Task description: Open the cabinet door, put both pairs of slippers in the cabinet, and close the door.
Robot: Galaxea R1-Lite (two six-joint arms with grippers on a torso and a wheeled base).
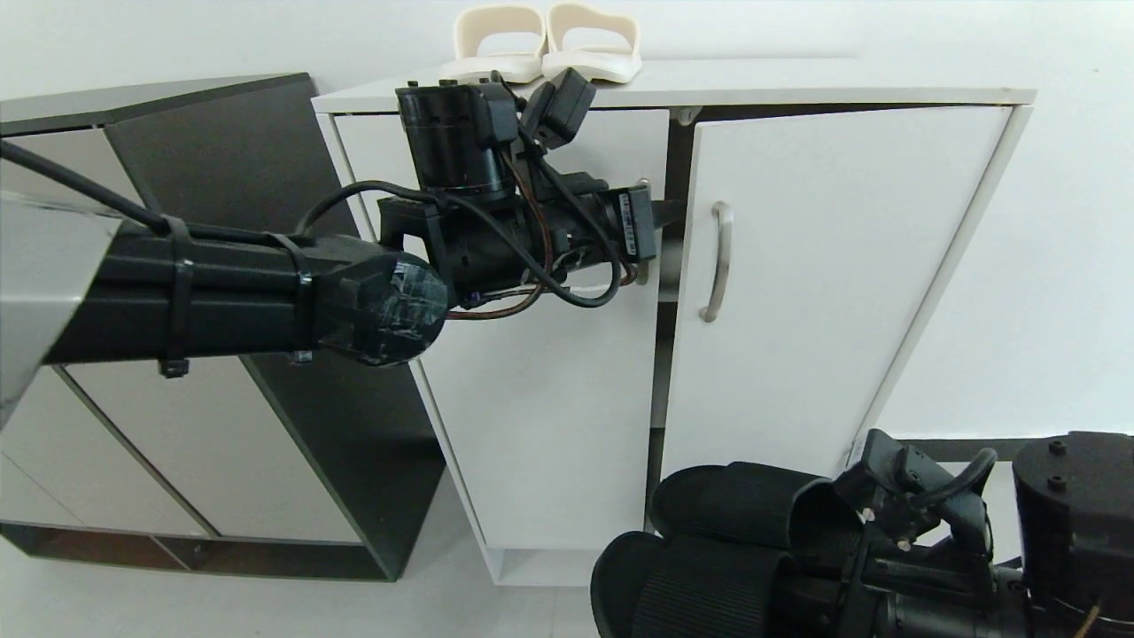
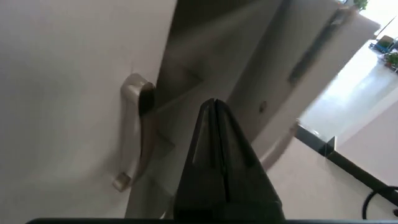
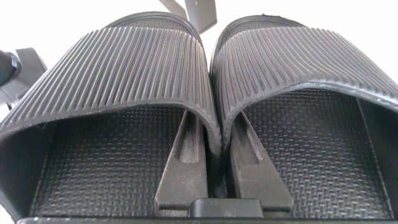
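Dark grey cabinet with pale front panels is sitting on the light floor, white wall running behind it.

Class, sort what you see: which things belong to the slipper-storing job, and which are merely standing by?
Job: white cabinet, door handle, white slippers, black slippers, right gripper, left gripper.
Standing by: dark grey cabinet.
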